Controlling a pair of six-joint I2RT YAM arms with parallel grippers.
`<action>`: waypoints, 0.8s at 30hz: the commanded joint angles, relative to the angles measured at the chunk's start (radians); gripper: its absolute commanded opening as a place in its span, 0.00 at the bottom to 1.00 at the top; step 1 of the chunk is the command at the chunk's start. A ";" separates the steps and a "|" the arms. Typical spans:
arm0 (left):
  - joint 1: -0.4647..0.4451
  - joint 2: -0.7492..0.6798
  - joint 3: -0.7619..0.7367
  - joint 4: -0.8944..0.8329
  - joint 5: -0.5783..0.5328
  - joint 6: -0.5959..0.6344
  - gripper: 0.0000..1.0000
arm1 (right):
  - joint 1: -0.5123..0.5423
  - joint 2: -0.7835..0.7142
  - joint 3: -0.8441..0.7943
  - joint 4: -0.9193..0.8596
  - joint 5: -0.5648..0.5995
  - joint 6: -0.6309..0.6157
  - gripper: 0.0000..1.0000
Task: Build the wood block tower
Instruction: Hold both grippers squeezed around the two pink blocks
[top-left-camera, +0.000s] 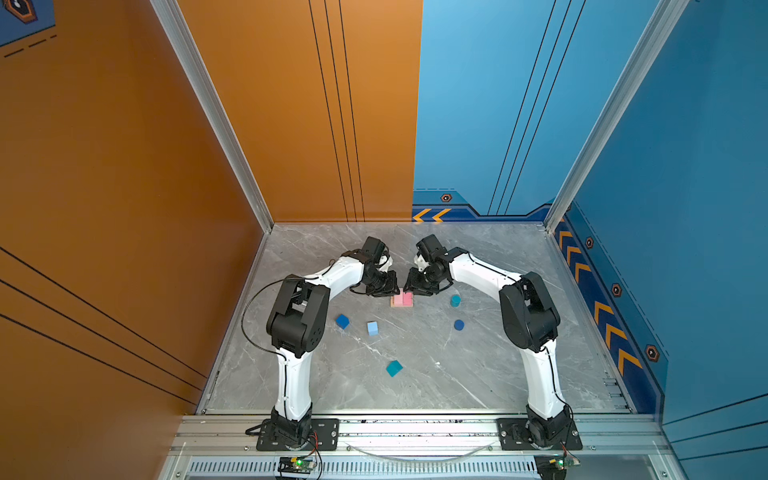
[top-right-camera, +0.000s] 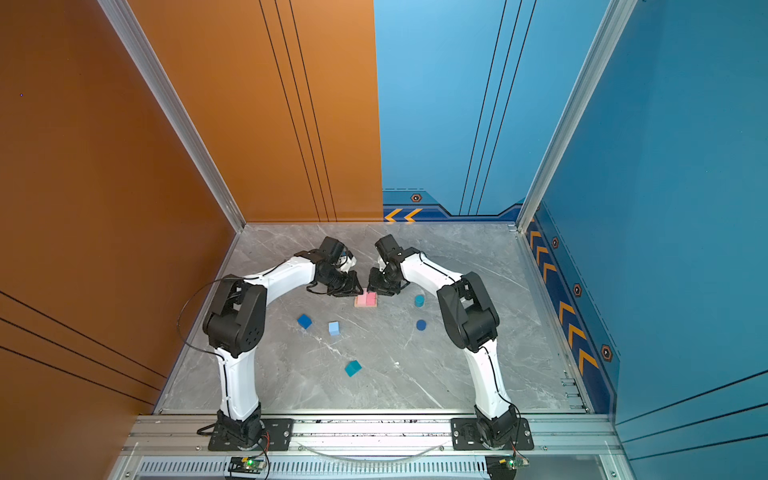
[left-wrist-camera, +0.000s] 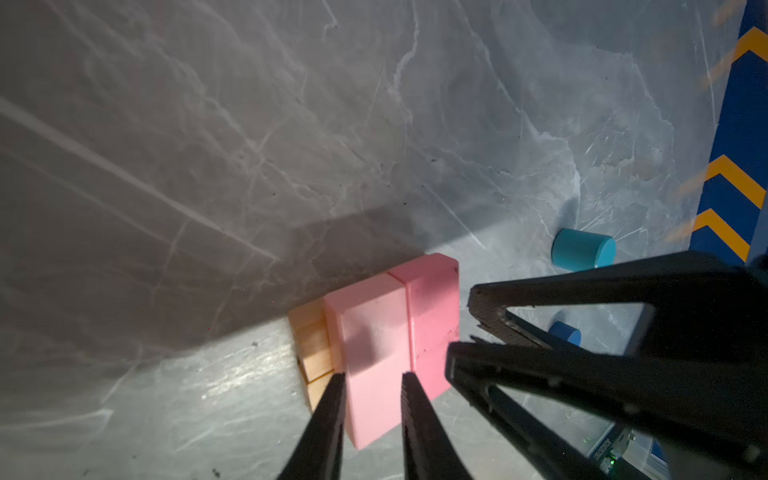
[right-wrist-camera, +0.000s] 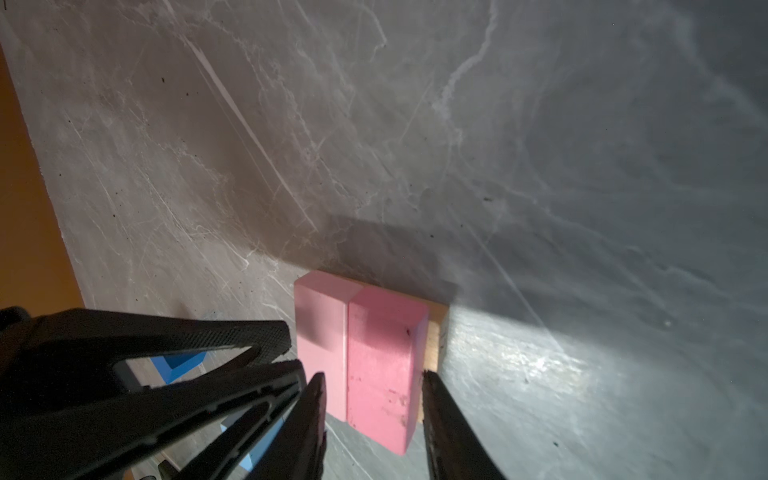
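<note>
grey marble table (top-left-camera: 498, 374) seen from above. at left sit a dark-blue cube (top-left-camera: 342, 321) and a light-blue cube (top-left-camera: 372, 328), with a teal cube (top-left-camera: 394, 368) nearer the front. mid-table, 2 pink bars (top-left-camera: 403, 298) lie side by side on top of the tan bars (left-wrist-camera: 311, 345). the left gripper (left-wrist-camera: 372, 376) clamps the lighter pink bar (left-wrist-camera: 365, 332). the right gripper (right-wrist-camera: 374, 374) straddles the darker pink bar (right-wrist-camera: 386, 345), jaws spread wider than it, not gripping. further right sit a teal cylinder (top-left-camera: 455, 300) and a dark-blue cylinder (top-left-camera: 459, 325).

Paired pink bars (left-wrist-camera: 370, 332) lie, seemingly flush, atop tan bars (left-wrist-camera: 316, 345).
</note>
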 joint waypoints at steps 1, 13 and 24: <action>-0.002 -0.035 0.000 -0.026 -0.003 -0.006 0.26 | -0.003 0.017 0.024 -0.027 0.004 -0.007 0.39; 0.005 -0.031 -0.003 -0.025 -0.002 -0.007 0.25 | 0.003 0.036 0.035 -0.028 -0.003 -0.001 0.37; 0.009 -0.029 -0.003 -0.025 0.000 -0.006 0.24 | 0.012 0.039 0.040 -0.029 -0.006 0.000 0.33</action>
